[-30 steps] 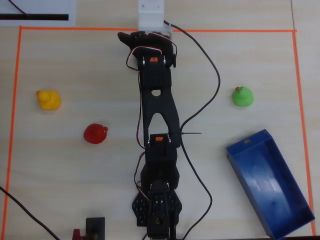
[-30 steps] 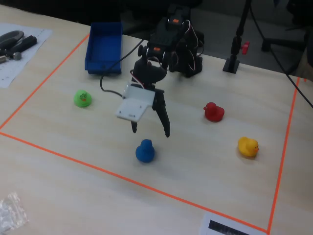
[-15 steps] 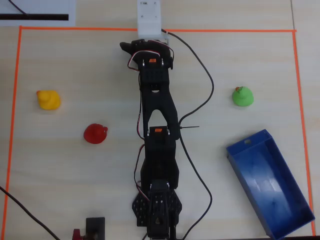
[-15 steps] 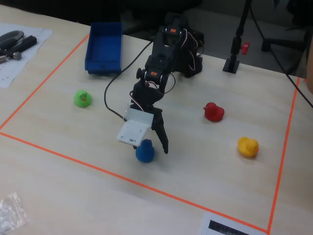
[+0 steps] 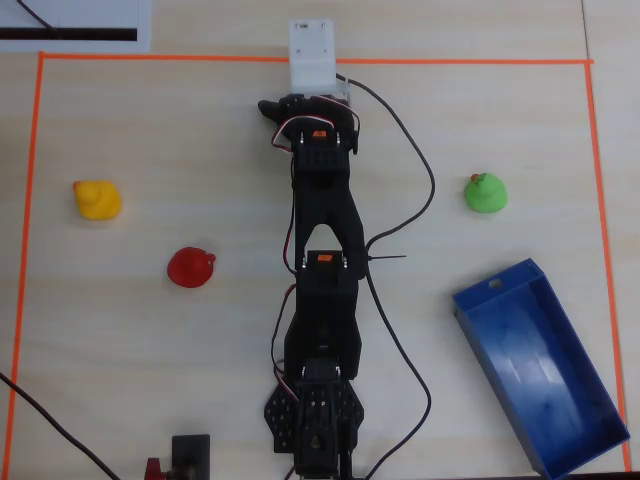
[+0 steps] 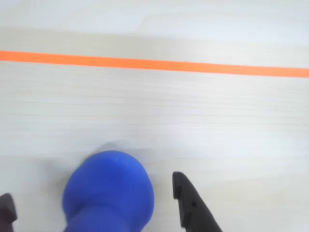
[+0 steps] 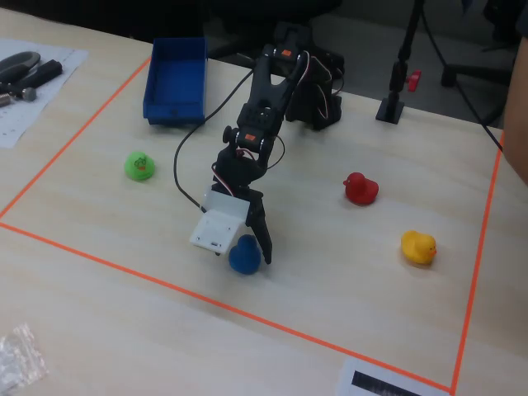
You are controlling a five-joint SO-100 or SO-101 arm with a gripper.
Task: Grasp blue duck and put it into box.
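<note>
Wrist view, blue duck (image 6: 108, 193) between end effector (image 6: 96, 205) fingertips

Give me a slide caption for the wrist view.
Open gripper straddling the blue duck on the table, just short of the orange tape line.

Light wood-grain surface (image 7: 99, 330) with an orange tape border (image 7: 124, 272) marking a rectangle. White paper with a black bar (image 5: 75, 25) lies just outside the tape; another sheet with tools (image 7: 25, 74) sits at the fixed view's left edge. Black stand (image 7: 396, 82) at the far edge, dark floor behind. Even, diffuse light.
</note>
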